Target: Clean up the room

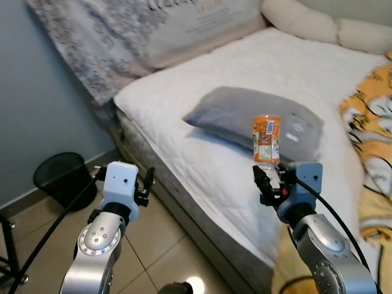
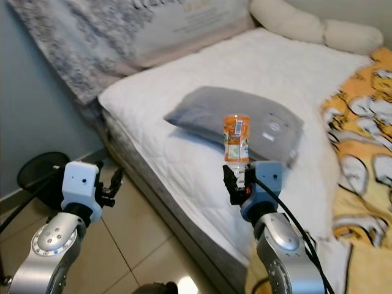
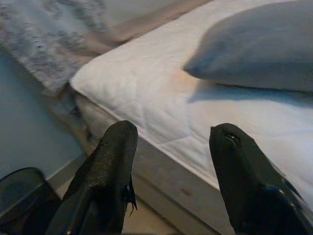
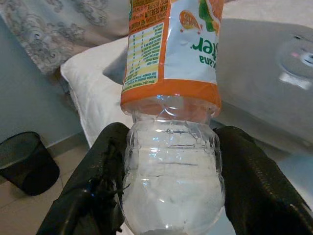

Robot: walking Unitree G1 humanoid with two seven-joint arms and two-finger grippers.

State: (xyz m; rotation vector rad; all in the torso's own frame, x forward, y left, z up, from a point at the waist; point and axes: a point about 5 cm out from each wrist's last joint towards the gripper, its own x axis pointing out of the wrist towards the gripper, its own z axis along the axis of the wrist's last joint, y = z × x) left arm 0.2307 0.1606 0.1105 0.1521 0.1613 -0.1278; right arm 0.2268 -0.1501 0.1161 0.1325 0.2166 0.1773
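Right wrist view, plastic bottle with orange label cut off at the frame's edge, right gripper jaws clamped on its clear body above the bed, left gripper jaws spread apart, holding nothing, near black wastebasket.

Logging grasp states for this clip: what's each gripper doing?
Left gripper: open, holding nothing.
Right gripper: shut on the plastic bottle.
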